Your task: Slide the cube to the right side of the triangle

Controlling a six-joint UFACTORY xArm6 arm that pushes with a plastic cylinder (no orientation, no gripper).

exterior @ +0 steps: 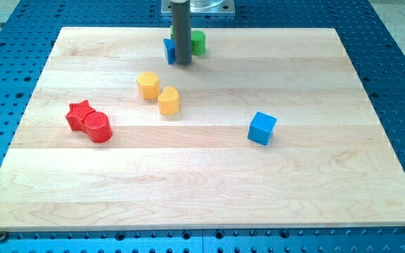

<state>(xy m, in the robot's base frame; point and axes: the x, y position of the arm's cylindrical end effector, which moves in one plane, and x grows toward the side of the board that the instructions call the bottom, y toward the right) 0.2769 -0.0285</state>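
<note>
A blue cube (261,128) sits on the wooden board, right of centre. A blue block, probably the triangle (168,50), stands near the view's top centre, mostly hidden behind my rod. My tip (183,62) rests right beside that blue block, on its right, far up and left of the cube. A green block (198,42) sits just right of the rod.
A yellow hexagonal block (148,85) and a yellow rounded block (168,100) sit left of centre. A red star (80,113) touches a red cylinder (99,128) at the left. The board (202,197) lies on a blue perforated table.
</note>
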